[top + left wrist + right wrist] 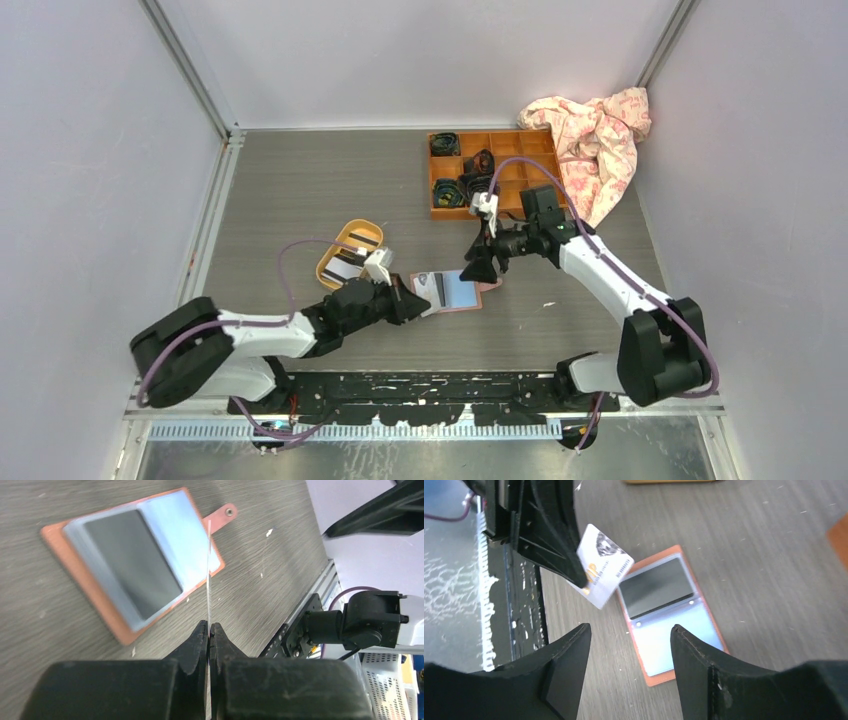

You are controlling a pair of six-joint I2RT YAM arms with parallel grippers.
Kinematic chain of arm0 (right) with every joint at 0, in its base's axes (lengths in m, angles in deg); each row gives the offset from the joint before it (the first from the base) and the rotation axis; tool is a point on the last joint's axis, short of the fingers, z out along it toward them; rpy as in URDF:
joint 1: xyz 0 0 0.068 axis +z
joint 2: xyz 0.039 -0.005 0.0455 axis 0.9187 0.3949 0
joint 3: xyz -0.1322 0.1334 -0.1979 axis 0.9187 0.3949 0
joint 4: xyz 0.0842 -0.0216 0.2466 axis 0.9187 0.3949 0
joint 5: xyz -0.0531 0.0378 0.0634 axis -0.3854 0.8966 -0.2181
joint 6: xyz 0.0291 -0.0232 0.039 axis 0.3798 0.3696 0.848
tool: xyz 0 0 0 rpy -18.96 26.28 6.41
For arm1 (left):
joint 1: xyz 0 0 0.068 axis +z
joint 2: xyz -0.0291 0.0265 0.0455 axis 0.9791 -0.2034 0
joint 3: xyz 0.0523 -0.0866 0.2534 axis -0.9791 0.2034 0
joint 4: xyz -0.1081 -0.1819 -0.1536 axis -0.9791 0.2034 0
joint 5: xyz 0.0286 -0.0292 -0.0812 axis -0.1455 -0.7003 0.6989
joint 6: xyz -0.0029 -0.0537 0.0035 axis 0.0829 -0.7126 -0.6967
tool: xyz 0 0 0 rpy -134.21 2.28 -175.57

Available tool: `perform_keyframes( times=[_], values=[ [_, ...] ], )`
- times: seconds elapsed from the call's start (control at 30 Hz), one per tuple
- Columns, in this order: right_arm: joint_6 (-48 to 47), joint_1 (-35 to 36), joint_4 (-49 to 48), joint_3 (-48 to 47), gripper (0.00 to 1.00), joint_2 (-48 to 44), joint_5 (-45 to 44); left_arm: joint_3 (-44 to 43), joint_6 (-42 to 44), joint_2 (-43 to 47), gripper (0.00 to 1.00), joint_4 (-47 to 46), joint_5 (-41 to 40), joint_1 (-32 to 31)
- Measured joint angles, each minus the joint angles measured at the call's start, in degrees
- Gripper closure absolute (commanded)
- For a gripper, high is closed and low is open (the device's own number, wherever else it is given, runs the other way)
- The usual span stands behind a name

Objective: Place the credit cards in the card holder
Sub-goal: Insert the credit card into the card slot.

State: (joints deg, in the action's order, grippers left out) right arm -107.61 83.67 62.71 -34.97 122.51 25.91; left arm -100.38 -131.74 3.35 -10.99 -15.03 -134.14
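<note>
Wallet: I see a salmon-pink leather wallet (pixel 465 292) lying open and flat on the table, bluish pockets facing up. A small snap tab (pixel 223 513) sticks out from one edge.
Dark panel: one half of the wallet carries a smooth, dark rectangle (pixel 656 586). I cannot tell whether it is a card or a window pocket.
White card: a thin, stiff plastic rectangle, white with print and a small picture (pixel 603 566). On my left wrist camera it shows edge-on as a fine pale line.
Left gripper: the black fingers of the left gripper (pixel 209 629) are pressed together on one end of the white card, which is held tilted, printed face up.
Card to wallet: the free end of the card reaches over the wallet's left edge, on the dark-panel half away from the tab. I cannot tell whether it touches.
Right gripper: the right gripper (pixel 630 630) has its jaws spread wide with nothing between them. It hovers above the wallet's right side, and I see the wallet through the gap.
Other cards: two other cards (pixel 364 238), one black-striped, lie in a yellow oval tray (pixel 322 272) to the left of the wallet.
Table: grey, with a fine wood grain (pixel 300 190).
Box: an orange-brown wooden box (pixel 540 140) with square compartments sits farther back; some hold dark rolled items.
Cloth: a crumpled pink floral cloth (pixel 595 130) lies against the box's right corner.
</note>
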Motion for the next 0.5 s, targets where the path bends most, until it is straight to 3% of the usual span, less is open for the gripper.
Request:
perform_keyframes(
  times=[0.23,0.5],
  values=[
    [-5.8,-0.1,5.9,-0.6,0.34,6.1,3.8,-2.0,5.0,-13.4,1.0,-17.1,6.3,0.3],
    [-2.5,-0.1,4.8,-0.7,0.38,8.1,6.8,-2.4,11.6,-14.0,1.0,-23.1,13.2,1.3]
  ],
)
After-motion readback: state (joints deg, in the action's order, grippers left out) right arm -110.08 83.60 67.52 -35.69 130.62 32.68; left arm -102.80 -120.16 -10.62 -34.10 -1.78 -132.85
